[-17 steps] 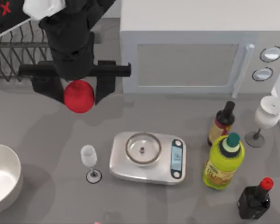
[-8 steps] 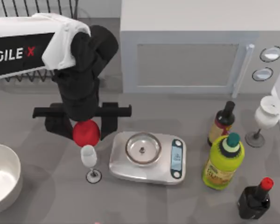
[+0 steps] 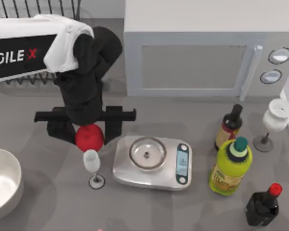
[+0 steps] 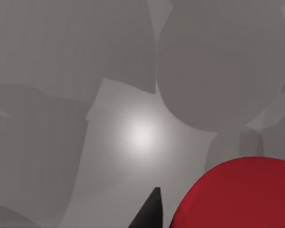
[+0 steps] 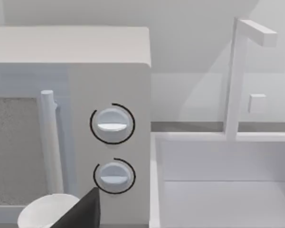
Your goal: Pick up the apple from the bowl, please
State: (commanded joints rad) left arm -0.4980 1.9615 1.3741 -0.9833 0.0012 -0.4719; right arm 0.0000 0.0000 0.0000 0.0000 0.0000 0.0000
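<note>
Already your left gripper [image 3: 89, 129] has the apple [image 3: 89, 137] pinched between its two dark fingers, one on each flank of the fruit, so the red ball hangs in the air rather than resting on anything. You can see why the hold looks secure — the fingers bracket the apple at its widest part, and the wrist points straight down over it. In the left wrist view the apple [image 4: 237, 194] sits close under the camera with one dark fingertip [image 4: 149, 211] beside it and bare grey surface [image 4: 61, 71] beneath.

The bowl [image 3: 2, 185] lies well apart from the gripper, off toward the top view's left edge and nearer the front, and it looks empty — so the pick itself seems done, judging by how things lie.

What you should mind is what stands close to the gripper: a small wine glass [image 3: 92, 166] is just in front of the apple, and the kitchen scale [image 3: 151, 163] with its steel dish sits just beside it toward the top view's right. Any descent from here would likely pass close behind the glass, and that glass looks tall and narrow enough to tip easily.

Your right arm is parked; its wrist view faces the microwave [image 5: 109, 85] knobs and a white sink [image 5: 218, 190], and a dark finger edge gives you too little to tell how that gripper stands.
</note>
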